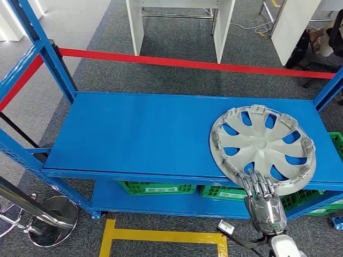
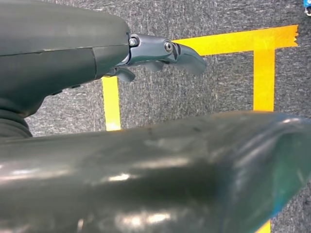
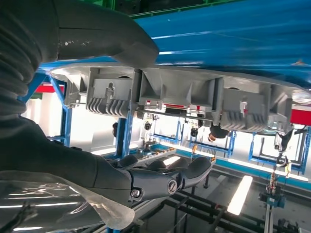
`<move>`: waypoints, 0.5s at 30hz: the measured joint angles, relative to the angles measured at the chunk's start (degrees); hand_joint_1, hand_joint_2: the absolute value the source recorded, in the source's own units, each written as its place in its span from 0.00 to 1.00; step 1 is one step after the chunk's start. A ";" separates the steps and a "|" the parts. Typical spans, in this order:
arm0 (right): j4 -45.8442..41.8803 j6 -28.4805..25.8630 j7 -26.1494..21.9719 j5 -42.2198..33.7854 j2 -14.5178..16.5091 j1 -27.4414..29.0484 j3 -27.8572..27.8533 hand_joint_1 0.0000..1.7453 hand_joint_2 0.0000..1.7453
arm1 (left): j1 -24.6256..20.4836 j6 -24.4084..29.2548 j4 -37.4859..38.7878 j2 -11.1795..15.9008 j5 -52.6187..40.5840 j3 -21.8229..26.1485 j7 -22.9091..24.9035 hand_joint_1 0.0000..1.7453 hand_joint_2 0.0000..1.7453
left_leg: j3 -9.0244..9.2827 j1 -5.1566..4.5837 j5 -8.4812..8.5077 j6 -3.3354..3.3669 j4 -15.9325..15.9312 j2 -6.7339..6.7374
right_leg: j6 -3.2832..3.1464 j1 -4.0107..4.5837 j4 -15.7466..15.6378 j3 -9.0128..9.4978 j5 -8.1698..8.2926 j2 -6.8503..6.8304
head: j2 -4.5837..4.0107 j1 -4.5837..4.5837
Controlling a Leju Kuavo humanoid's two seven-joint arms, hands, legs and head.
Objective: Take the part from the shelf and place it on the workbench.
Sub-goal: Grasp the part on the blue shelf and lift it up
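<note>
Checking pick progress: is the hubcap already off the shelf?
No. In the head view the hubcap lies on the blue shelf, its near edge overhanging the front where the right hand reaches.

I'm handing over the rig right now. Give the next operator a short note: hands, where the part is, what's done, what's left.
Right hand: at the near rim of the hubcap, fingers reaching onto it; whether it grips yet, I cannot tell.
Left hand: hanging over the floor by the yellow tape, holding nothing, fingers apart.
Hubcap: lies flat on the blue shelf, right end, rim overhanging the front edge.
Done: the reach.
Left: secure the grip, lift, carry to the workbench.
</note>
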 joint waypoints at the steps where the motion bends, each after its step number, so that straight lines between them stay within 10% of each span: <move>1: 0.21 0.00 -0.04 0.02 0.04 -0.16 -0.11 0.00 1.00 | 0.00 0.01 0.00 0.00 0.00 -0.02 0.00 0.00 0.00 | 0.00 0.00 0.00 0.00 0.00 0.00 | 0.00 0.00 0.00 0.00 0.00 0.00 | 0.00 0.01; 15: 3.59 0.00 -0.93 0.20 0.62 -2.02 -1.22 0.00 1.00 | 0.01 0.10 0.00 0.00 0.05 -1.05 0.01 0.00 0.00 | 0.00 0.00 0.00 0.00 0.00 0.00 | 0.00 0.00 0.00 0.00 0.00 -0.01 | 0.00 0.00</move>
